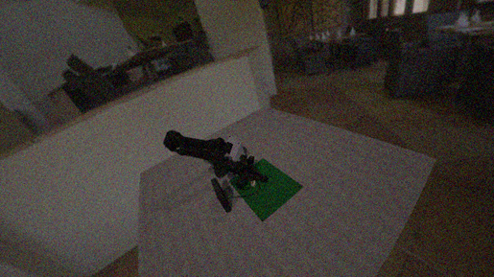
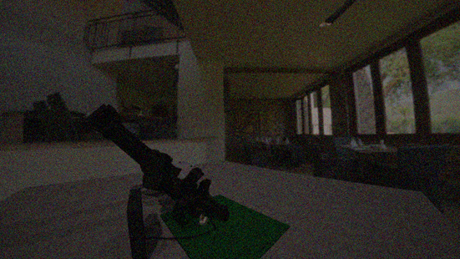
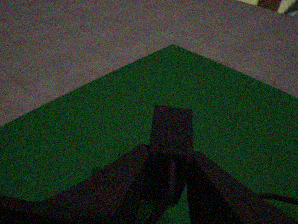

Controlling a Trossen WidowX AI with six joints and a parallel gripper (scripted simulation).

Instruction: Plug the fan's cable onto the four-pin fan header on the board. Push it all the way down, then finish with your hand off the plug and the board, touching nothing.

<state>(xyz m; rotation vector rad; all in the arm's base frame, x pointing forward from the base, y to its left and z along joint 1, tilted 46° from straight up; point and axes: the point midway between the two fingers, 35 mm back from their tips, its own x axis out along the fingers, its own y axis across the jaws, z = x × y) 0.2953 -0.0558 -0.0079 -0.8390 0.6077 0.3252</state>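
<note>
The green board [image 1: 280, 192] [image 2: 248, 241] [image 3: 100, 125] lies flat on the table. My gripper [image 1: 252, 179] [image 2: 203, 215] [image 3: 168, 156] is shut on the fan's dark plug [image 3: 171, 129] and holds it low over the board's back-left part. In the wrist view the plug sticks out ahead of the fingertips, over bare green. The black fan [image 1: 221, 196] [image 2: 135, 232] stands on edge on the table just left of the board. Its thin cable [image 2: 177, 237] runs from the fan towards the gripper. I cannot make out the four-pin header, and the picture is too dark to tell whether the plug touches the board.
The grey table [image 1: 342, 209] [image 2: 353, 228] [image 3: 75, 50] extends all around the board. The black arm [image 1: 197, 147] [image 2: 139, 152] reaches in from the back left. A white wall stands behind the table on the left.
</note>
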